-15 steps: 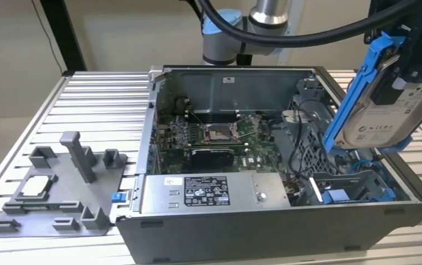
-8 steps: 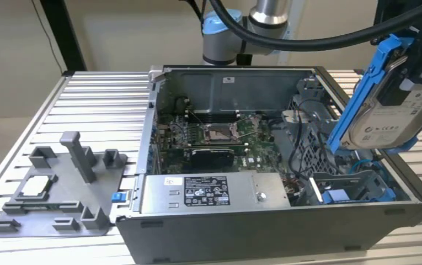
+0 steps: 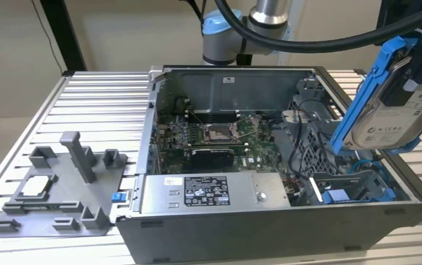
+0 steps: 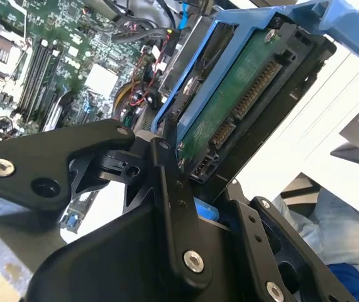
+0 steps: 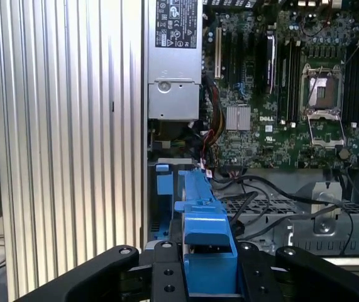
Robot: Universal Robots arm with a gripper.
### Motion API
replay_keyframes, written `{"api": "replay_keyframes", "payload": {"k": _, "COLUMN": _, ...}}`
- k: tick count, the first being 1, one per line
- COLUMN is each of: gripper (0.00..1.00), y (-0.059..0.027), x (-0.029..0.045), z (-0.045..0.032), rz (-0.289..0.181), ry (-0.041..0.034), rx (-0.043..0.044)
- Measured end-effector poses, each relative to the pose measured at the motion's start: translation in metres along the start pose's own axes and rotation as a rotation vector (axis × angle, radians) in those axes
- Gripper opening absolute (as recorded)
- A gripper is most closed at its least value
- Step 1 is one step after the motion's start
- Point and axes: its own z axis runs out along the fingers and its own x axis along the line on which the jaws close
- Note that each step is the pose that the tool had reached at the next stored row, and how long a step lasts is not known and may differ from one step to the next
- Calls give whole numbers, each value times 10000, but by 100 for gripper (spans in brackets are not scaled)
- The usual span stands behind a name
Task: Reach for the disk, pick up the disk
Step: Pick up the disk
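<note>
While a ribbed aluminium table (image 3: 85, 110) of long parallel slats carries everything, a plain beige wall stands behind it. On the table lies an open computer case (image 3: 270, 232), its motherboard (image 3: 218, 138) exposed, with a grey power supply (image 3: 211, 190) along the near side bearing a black label. Toward the exterior view's left sits a grey plastic fixture (image 3: 56, 193) with upright posts, holding a small white-topped chip module (image 3: 36, 186).

The disk (image 3: 395, 118) hangs in the air above the case's drive bay end, at the exterior view's right, lifted clear. Its long axis runs steeply upward, nearly upright and slightly tilted, white printed label facing the exterior camera, blue bracket (image 3: 365, 94) framing its edges. The gripper (image 4: 192, 182) is clamped on the disk, with its green circuit board and connector edge seen in the second wrist view.
</note>
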Motion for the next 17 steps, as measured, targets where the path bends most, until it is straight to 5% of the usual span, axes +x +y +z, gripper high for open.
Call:
{"api": "replay_keyframes", "payload": {"k": 7, "gripper": 0, "y": -10, "x": 94, "z": 2, "rz": 65, "ry": 0, "rx": 3}}
{"api": "replay_keyframes", "payload": {"k": 17, "gripper": 0, "y": -11, "x": 94, "z": 2, "rz": 73, "ry": 1, "rx": 3}}
